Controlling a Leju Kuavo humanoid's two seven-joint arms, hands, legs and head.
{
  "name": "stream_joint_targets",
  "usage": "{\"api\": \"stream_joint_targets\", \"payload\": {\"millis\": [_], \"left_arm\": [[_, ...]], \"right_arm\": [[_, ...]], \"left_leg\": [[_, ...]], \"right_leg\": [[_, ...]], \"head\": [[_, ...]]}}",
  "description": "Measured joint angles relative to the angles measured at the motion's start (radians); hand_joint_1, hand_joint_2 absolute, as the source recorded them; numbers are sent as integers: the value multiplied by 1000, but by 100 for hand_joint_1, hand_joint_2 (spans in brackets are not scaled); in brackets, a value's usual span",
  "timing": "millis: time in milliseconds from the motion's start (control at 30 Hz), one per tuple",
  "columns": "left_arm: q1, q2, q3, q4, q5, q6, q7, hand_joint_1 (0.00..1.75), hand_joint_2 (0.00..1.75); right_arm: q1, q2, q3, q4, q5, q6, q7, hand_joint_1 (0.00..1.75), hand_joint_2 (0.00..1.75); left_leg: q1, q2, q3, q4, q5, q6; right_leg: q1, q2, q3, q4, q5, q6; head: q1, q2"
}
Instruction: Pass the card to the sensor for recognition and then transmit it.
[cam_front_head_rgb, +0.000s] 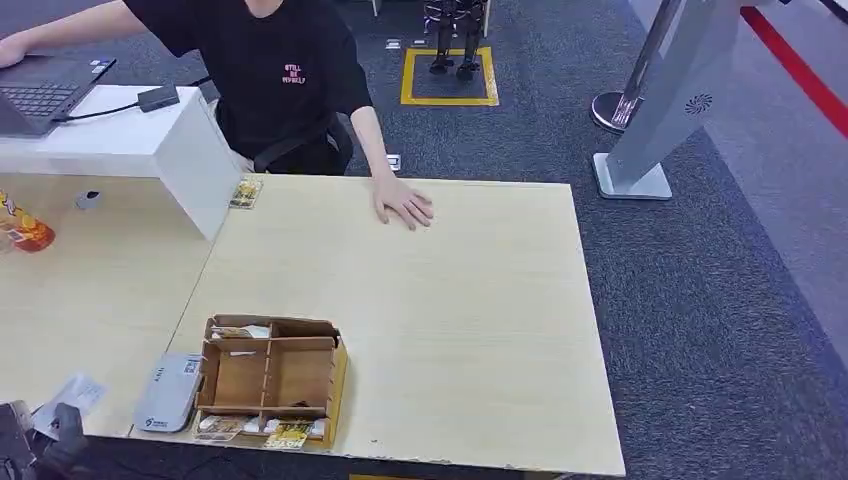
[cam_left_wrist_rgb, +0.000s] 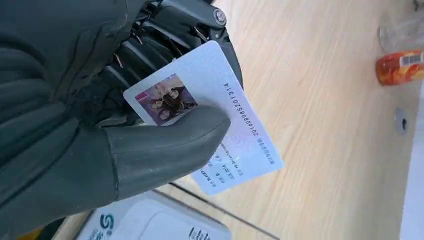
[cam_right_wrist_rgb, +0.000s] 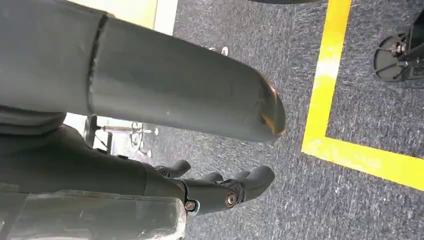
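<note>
One card (cam_left_wrist_rgb: 210, 117) sits pinched in the left hand (cam_left_wrist_rgb: 115, 125), the thick grey thumb pressing across its face while the darker fingers (cam_left_wrist_rgb: 150, 45) back it from behind. It is pale blue-white with a small photo near one corner and a row of digits along one long edge, and it is held tilted above the light wooden surface (cam_left_wrist_rgb: 325, 150). Just beside the hand lies the grey-white sensor (cam_left_wrist_rgb: 150, 222), a flat box with printed markings; in the head view the sensor (cam_front_head_rgb: 168, 392) rests at the near edge of the surface, touching the side of a wooden organiser box (cam_front_head_rgb: 272, 378) with several compartments. The left hand (cam_front_head_rgb: 40, 440) shows at the lower corner there. A person's hand (cam_front_head_rgb: 403, 204) lies flat on the far side of the surface. The right hand (cam_right_wrist_rgb: 165, 125) hangs over dark carpet beside a yellow floor line (cam_right_wrist_rgb: 325, 90), its fingers (cam_right_wrist_rgb: 240, 185) apart and holding nothing.
</note>
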Motion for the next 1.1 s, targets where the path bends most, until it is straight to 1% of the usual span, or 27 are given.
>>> {"api": "stream_joint_targets", "payload": {"millis": [100, 233, 333, 567, 700, 833, 900, 1100], "left_arm": [[-1, 8, -21, 18, 0, -10, 2, 175, 175], [-1, 16, -47, 32, 3, -41, 2, 175, 175], [-5, 16, -74, 39, 0, -49, 2, 175, 175], [-13, 17, -142, 52, -3, -49, 2, 175, 175], [-14, 17, -163, 57, -2, -46, 2, 175, 175], [-14, 17, -179, 60, 17, -30, 3, 175, 175], [-13, 17, -189, 61, 29, -12, 12, 175, 175], [-1, 13, -222, 62, 34, 53, 12, 175, 175]], "right_arm": [[0, -3, 2, 5, 2, 0, 0, 0, 0], [0, -7, 8, 8, 5, 2, 0, 0, 0], [-2, -9, 12, 10, 6, 3, 0, 0, 0], [-4, -12, 18, 14, 7, 3, 0, 0, 0], [-4, -13, 18, 15, 7, 3, 0, 0, 0], [-4, -14, 18, 16, 4, 3, 0, 0, 0], [-4, -14, 18, 16, 2, 3, 1, 0, 0], [-4, -14, 18, 19, -6, -3, 6, 0, 0]], "left_leg": [[0, 0, 0, 0, 0, 0], [0, 0, 0, 0, 0, 0], [0, 0, 0, 0, 0, 0], [0, 0, 0, 0, 0, 0], [0, 0, 0, 0, 0, 0], [0, 0, 0, 0, 0, 0], [0, 0, 0, 0, 0, 0], [0, 0, 0, 0, 0, 0]], "right_leg": [[0, 0, 0, 0, 0, 0], [0, 0, 0, 0, 0, 0], [0, 0, 0, 0, 0, 0], [0, 0, 0, 0, 0, 0], [0, 0, 0, 0, 0, 0], [0, 0, 0, 0, 0, 0], [0, 0, 0, 0, 0, 0], [0, 0, 0, 0, 0, 0]], "head": [[0, 0], [0, 0], [0, 0], [0, 0], [0, 0], [0, 0], [0, 0], [0, 0]]}}
